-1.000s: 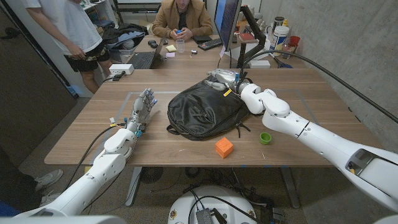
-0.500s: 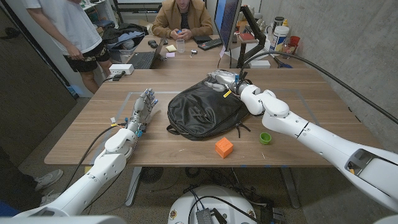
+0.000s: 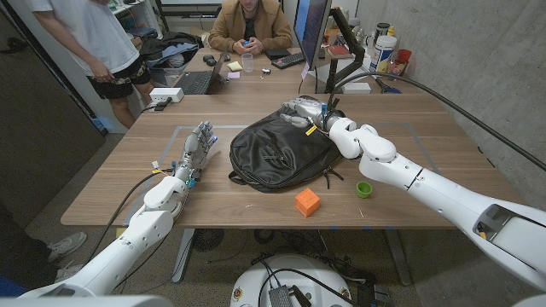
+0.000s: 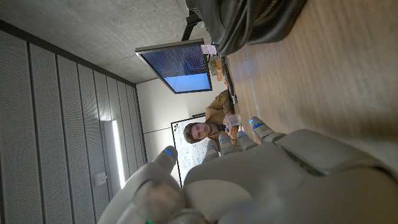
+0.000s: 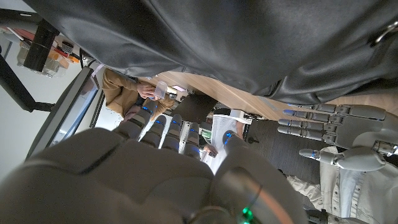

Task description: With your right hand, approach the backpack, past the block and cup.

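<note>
Right hand (image 3: pixel 300 108) fingers (image 3: pixel 290 107) at backpack (image 3: pixel 277 153) top, left hand (image 3: pixel 194 149) empty

No readable text, label, brand or number anywhere. Lines on the monitor screen (image 4: pixel 177 65) and marks on the whiteboard (image 4: pixel 186 149) at 6 o'clock from it, too small to read.

Even indoor light is filling the head view w/ soft shadows under the backpack (image 3: pixel 277 152), edges are bowing from a wide lens, in the left wrist view a ceiling strip light (image 4: pixel 116 154) is glaring, and the near hand (image 5: pixel 155 180) is blurring.
</note>
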{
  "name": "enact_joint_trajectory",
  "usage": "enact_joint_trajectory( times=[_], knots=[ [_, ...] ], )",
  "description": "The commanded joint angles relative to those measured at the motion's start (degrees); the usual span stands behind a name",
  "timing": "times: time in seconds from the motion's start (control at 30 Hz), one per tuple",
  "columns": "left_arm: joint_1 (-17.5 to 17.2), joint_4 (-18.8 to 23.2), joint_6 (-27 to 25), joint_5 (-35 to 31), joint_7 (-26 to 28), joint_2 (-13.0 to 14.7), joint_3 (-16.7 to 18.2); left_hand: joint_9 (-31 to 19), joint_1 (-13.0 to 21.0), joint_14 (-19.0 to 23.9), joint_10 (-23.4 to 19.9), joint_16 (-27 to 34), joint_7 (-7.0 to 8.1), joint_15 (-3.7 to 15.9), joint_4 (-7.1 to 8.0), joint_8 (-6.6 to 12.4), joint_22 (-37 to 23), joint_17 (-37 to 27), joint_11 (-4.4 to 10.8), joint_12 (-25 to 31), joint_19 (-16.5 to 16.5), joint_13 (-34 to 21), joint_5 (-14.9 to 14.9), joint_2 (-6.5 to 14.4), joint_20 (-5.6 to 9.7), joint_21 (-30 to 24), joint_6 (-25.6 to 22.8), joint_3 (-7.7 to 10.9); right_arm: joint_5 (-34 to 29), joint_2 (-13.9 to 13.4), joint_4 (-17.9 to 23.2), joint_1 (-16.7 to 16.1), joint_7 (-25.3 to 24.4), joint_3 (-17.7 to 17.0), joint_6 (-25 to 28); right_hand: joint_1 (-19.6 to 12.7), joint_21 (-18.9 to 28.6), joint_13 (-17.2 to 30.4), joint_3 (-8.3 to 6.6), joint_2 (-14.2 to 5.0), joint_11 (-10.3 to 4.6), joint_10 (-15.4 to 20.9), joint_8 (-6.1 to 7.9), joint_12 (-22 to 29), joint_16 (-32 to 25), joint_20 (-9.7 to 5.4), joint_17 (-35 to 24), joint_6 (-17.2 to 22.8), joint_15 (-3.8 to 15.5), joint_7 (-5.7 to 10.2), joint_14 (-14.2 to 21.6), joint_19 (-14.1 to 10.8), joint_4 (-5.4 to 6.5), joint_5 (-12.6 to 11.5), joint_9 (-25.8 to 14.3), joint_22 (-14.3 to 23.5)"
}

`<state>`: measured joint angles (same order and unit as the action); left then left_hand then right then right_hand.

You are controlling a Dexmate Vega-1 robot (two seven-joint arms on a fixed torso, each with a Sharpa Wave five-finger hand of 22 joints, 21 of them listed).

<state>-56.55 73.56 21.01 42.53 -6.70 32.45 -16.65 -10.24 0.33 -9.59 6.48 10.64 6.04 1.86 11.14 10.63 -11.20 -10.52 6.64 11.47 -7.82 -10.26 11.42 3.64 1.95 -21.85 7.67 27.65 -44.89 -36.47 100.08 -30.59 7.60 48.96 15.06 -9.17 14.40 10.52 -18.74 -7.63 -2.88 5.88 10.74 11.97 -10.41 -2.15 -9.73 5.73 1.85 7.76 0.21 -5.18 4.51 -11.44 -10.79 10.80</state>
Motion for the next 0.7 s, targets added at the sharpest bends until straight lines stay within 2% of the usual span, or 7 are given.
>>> enact_joint_trajectory(
  times=[0.03,0.7],
  knots=[
    [-0.4,0.3,0.1,0.1,-0.2,0.3,0.1,-0.3,0.3,-0.1,-0.2,0.1,0.03,3.13,-0.11,0.21,-0.1,-0.2,0.0,-0.1,0.3,-0.2,0.3,6.5,3.08,-0.2,-0.1,-0.11,-0.4,0.1,0.1,-0.2,0.7,0.5,0.1,-0.4,-0.1,0.1,0.21,-0.95,-0.36,0.2,0.25,0.0,0.0,-3.62,-0.2,-0.2,2.21,-0.31,0.6,-0.5,-0.09,0.0,-0.1,0.1],
    [-0.2,-0.5,0.1,0.5,-1.0,0.4,0.2,-0.3,0.3,0.0,-0.2,0.1,-0.03,3.05,-0.12,0.17,-0.1,-0.2,-0.07,-0.1,0.3,-0.2,0.3,6.5,2.99,-0.3,0.1,-0.11,-1.3,0.9,-0.5,0.1,1.7,1.4,0.8,-0.3,-0.3,0.1,0.34,-0.88,-0.56,0.1,0.28,0.0,-0.1,-3.19,-0.1,-0.2,2.27,-0.32,1.0,-0.8,0.21,0.0,-0.1,0.1]
  ],
)
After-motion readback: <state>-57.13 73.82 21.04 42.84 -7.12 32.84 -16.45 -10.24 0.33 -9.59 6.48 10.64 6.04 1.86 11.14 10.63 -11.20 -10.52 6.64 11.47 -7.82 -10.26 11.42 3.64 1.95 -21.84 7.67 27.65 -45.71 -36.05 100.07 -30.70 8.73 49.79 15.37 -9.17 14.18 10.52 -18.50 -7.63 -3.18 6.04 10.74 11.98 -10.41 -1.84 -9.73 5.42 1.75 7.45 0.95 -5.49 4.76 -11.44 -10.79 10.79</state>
